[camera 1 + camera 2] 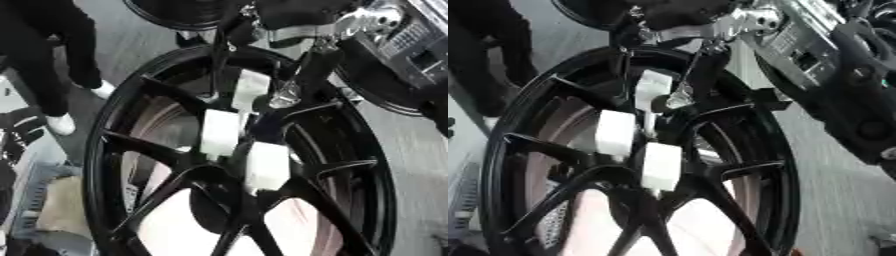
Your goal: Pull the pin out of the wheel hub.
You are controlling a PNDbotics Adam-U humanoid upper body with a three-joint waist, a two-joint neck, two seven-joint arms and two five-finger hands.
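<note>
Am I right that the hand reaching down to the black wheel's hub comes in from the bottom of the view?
Not quite. The hand comes in from the top, not the bottom, as the left eye view shows. It does reach down to the hub of the black wheel.

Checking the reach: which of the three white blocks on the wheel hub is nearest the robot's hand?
The topmost white block: the right hand comes down just beside it; the other two sit lower on the hub.
</note>
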